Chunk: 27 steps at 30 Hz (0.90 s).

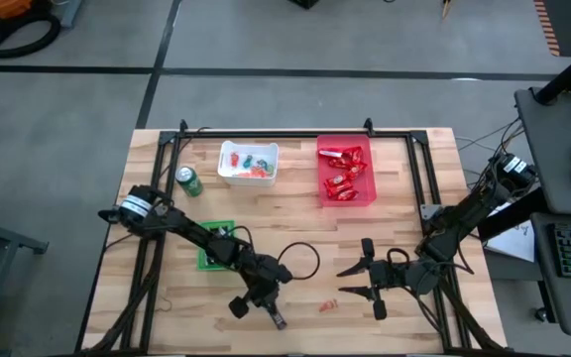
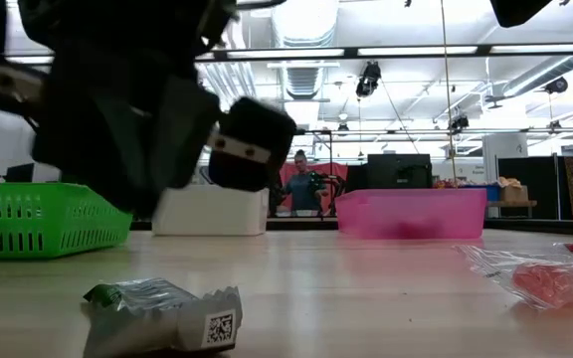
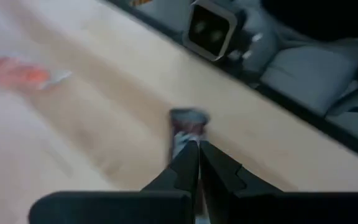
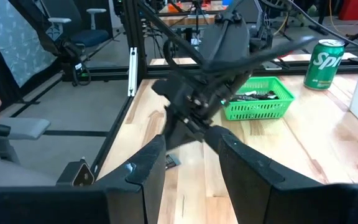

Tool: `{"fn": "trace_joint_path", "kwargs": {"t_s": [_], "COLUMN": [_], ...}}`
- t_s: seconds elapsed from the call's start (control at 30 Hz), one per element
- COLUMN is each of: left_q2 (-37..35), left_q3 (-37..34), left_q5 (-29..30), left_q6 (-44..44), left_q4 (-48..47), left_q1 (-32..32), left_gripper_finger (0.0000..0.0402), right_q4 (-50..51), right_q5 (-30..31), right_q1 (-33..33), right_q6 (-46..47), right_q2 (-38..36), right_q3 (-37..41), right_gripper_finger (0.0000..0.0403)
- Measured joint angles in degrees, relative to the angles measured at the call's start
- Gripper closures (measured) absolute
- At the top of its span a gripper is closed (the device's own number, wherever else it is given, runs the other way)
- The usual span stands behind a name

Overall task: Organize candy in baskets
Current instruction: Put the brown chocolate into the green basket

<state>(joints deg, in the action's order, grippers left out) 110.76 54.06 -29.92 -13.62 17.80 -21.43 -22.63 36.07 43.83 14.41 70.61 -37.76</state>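
Observation:
A dark and silver wrapped candy [image 1: 279, 319] lies flat on the table near its near edge, also seen close up in the low view [image 2: 162, 313]. My left gripper [image 1: 269, 309] is shut just behind and above it. In the left wrist view its tips [image 3: 194, 146] point at the candy's near end [image 3: 188, 121]. An orange-red candy [image 1: 327, 304] lies to the right, also in the low view [image 2: 545, 278]. My right gripper [image 1: 360, 280] hovers open beyond it. The green basket [image 1: 216, 243], white basket [image 1: 248, 162] and red basket [image 1: 345, 171] hold candy.
A green drink can [image 1: 188, 180] stands left of the white basket. A black frame rail [image 1: 276, 134] runs along the far edge. The low camera [image 3: 211, 28] sits at the near edge, close to my left gripper. Bare wood lies between the baskets and both grippers.

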Motion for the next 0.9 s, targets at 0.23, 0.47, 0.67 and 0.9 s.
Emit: {"fn": "trace_joint_path", "kwargs": {"t_s": [0.23, 0.47, 0.67, 0.9], "left_q2": [0.28, 0.28, 1.12, -0.44], "left_q3": [0.39, 0.39, 0.35, 0.21], "left_q5": [7.17, 10.92, 12.46, 15.26], "left_q6": [-0.89, 1.65, 3.54, 4.91], "left_q4": [-3.86, -4.82, -4.41, -7.13], "left_q1": [-2.54, -2.86, -2.76, -1.70], "left_gripper_finger": [0.0401, 0.0401, 0.0401, 0.0401], "right_q4": [0.00, 0.02, 0.03, 0.07], "right_q5": [0.00, 0.00, 0.00, 0.00], "right_q1": [0.00, 0.00, 0.00, 0.00], "right_q6": [0.00, -0.02, -0.04, -0.04], "right_q2": [0.00, 0.01, 0.01, 0.01], "right_q3": [0.00, 0.00, 0.00, 0.01], "right_gripper_finger": [0.0261, 0.0262, 0.0262, 0.0262]}}
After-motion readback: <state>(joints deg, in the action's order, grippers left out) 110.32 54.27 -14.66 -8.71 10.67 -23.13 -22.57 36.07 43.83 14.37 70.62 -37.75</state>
